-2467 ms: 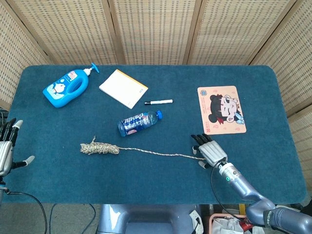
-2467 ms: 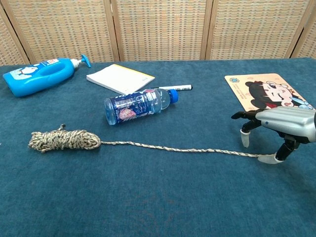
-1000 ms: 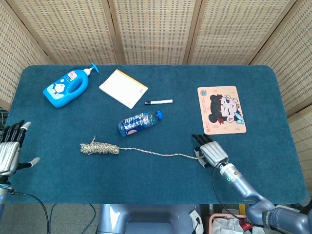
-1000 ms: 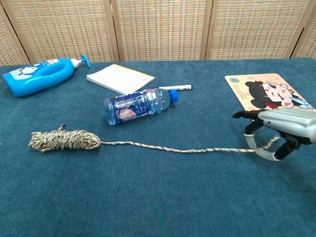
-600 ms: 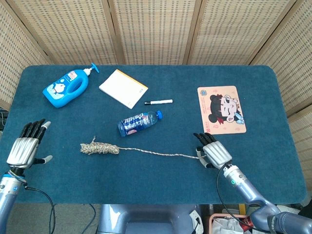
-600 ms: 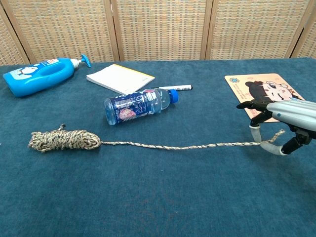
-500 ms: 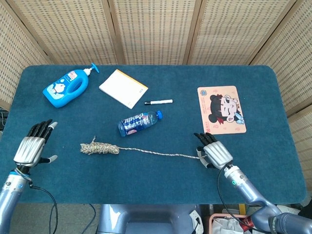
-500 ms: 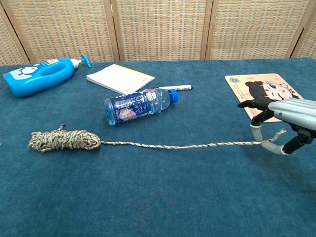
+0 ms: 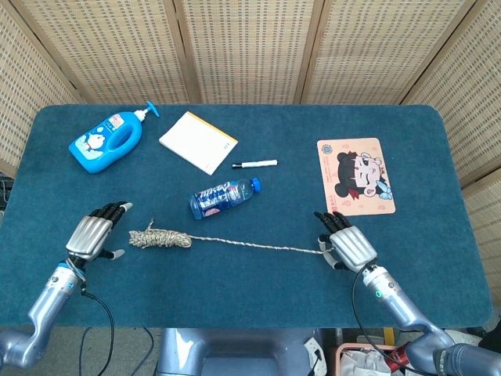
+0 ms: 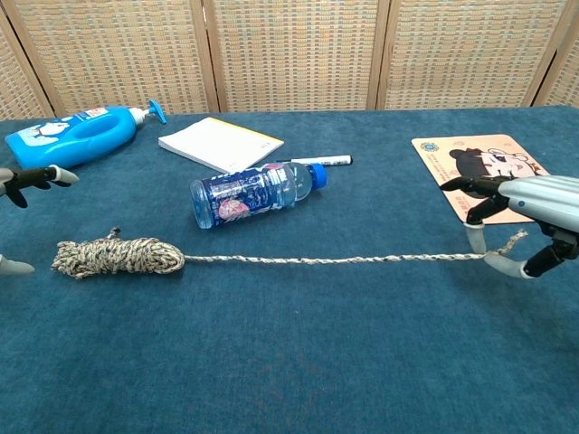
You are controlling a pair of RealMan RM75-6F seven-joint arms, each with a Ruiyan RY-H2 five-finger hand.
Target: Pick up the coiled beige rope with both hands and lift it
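I am working on the coiled beige rope (image 9: 160,237), which is lying on the blue surface (image 9: 258,305) with its bundle at the left and 1 long tail running rightward, just in front of the water bottle (image 9: 224,196). My right hand (image 9: 349,246) is pinching the free end of that tail between thumb and a finger; in the chest view the strand is stretching nearly straight and the end is sitting slightly off the cloth, so that half of the grasp looks done. My left hand (image 9: 93,234) is hovering just beside the bundle's left end with its fingers (image 9: 113,209) spread and holding nothing. I judge the task is roughly halfway: the left fingers are not yet closing on the coil, and the bundle itself is resting flat, so the 2-handed lift is left to do.
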